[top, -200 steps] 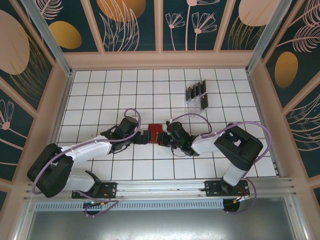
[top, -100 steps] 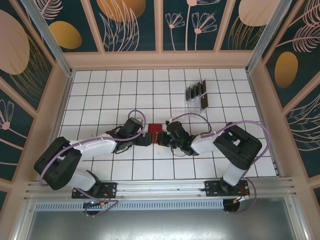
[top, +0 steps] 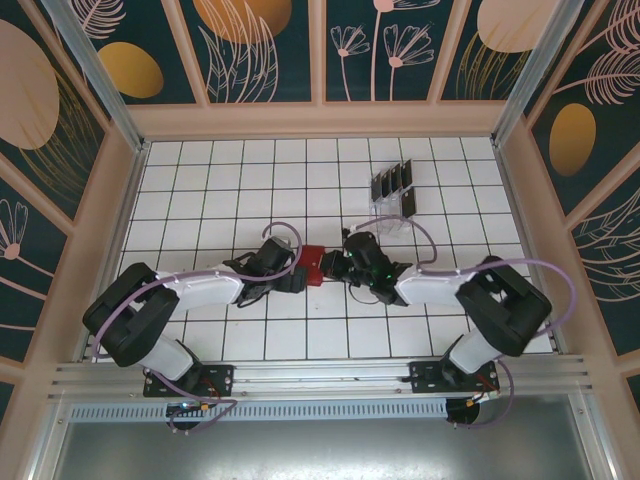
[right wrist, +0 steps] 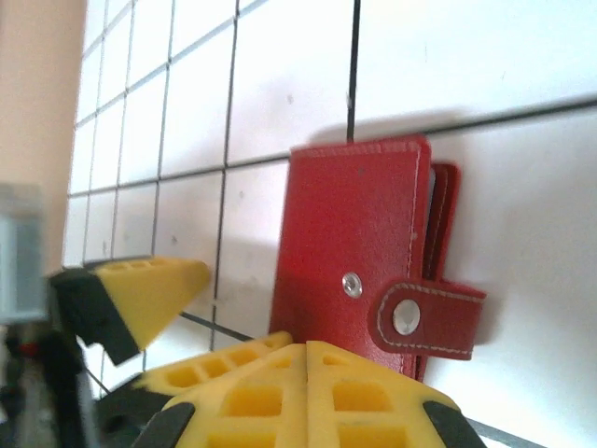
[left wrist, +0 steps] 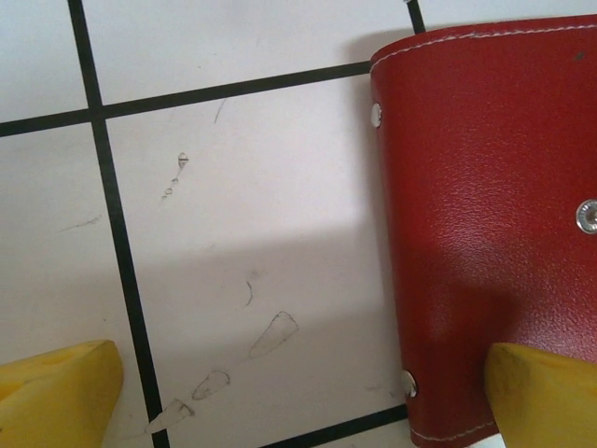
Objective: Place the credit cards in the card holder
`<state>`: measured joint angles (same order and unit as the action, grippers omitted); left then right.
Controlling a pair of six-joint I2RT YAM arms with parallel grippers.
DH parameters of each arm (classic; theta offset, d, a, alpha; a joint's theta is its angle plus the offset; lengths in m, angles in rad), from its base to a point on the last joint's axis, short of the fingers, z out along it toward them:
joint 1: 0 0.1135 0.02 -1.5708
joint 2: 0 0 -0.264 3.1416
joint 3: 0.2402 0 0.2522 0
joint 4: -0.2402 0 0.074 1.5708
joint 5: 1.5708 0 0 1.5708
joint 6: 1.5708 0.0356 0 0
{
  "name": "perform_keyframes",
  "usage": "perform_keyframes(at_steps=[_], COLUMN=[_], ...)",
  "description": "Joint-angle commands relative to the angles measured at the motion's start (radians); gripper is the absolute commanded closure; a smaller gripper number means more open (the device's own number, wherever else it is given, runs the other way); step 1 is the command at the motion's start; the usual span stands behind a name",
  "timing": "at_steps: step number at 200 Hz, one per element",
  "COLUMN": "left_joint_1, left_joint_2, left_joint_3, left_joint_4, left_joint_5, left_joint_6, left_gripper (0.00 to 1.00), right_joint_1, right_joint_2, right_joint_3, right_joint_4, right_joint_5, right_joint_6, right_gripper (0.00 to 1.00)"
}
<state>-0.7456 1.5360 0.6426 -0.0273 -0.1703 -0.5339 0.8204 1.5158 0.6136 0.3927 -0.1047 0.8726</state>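
The card holder [top: 312, 265] lies flat on the white-tiled tabletop [top: 200, 200], between my two wrists. Its cover is down. From the right wrist, the strap [right wrist: 424, 322] seems to sit off the stud [right wrist: 352, 285] on the cover, so I judge it unsnapped. The credit cards [top: 393, 180] stand well apart from it, in the clear rack [top: 384, 212] farther back.

My left jaws are spread wide. One yellow fingertip [left wrist: 56, 392] is over bare tile and the other [left wrist: 546, 397] is at the holder's near corner; whether it touches the leather I cannot tell. My right jaws are pressed together with nothing between them, just beside the strap side of the holder.

I take the step in hand to be getting the holder open and steady. To do it well, I should close the left jaws on the spine edge only, not across the cover, or I would clamp it shut. The joined right tips can slip under the free edge and lift slowly, because the smooth leather may slide on the tile.

My left arm [top: 200, 290] folds at the elbow and reaches rightward, low. My right arm [top: 440, 288] mirrors it, reaching leftward.
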Motion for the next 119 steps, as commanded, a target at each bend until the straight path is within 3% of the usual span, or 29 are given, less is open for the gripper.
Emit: perform_keyframes(at_steps=[1,15,36,119], left_joint_1=[0.003,0.003,0.0,0.001], left_joint_2=[0.031,0.039,0.046,0.065], left_joint_3=[0.006,0.005,0.003,0.006], left_joint_4=[-0.057,-0.056,-0.047,-0.036], left_joint_5=[-0.065,-0.067,-0.058,-0.044], left_joint_6=[-0.021,-0.03,-0.038,-0.043], left_gripper=[0.02,0.02,0.01,0.02], right_joint_1=[-0.017,-0.019,-0.018,0.031], right_joint_2=[-0.055,-0.046,-0.017,0.155], right_joint_3=[0.065,0.115,0.169,0.351], right_joint_4=[-0.16,-0.26,-0.347,-0.512], right_joint_5=[0.078,0.115,0.155,0.235], right_joint_6=[-0.03,-0.068,-0.103,-0.196], right_gripper=[0.88,0.76,0.65,0.62])
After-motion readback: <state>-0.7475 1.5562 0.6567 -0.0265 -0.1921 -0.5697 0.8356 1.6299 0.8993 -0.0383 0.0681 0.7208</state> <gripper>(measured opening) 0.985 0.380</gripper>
